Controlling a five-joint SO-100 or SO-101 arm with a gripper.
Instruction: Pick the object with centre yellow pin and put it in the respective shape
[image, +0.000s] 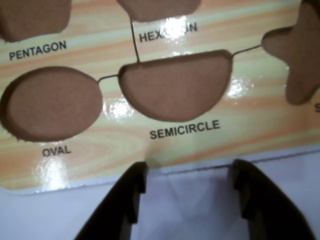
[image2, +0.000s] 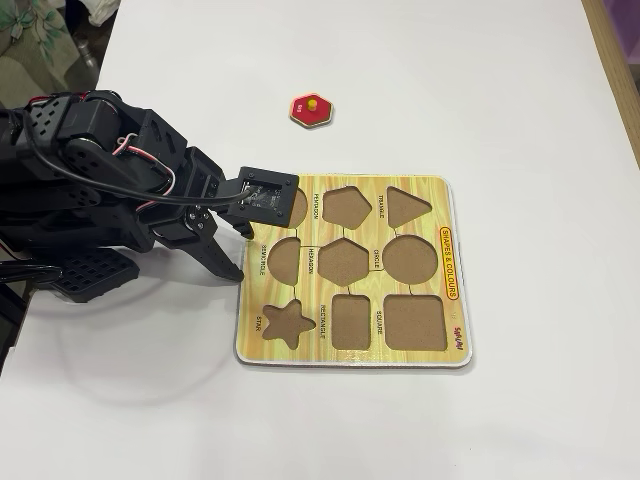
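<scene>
The gripper (image: 189, 172) hangs empty, jaws spread, just short of the shape board's (image2: 448, 345) semicircle hole (image: 175, 85), while the red hexagon piece (image2: 312, 109) lies untouched well beyond them, so reaching it comes next.

On the shape board (image: 165, 150) in the wrist view: PENTAGON, OVAL, SEMICIRCLE; along its edge in the fixed view, SHAPES & COLOURS

The white counter (image2: 420, 60) fills most of the fixed view. At about 1 o'clock a tan strip (image2: 618, 60) runs along its right edge. At about 11 o'clock, past the counter's corner, lies a leafy-patterned fabric (image2: 40, 25) over a dark area; detail there is unclear.
</scene>
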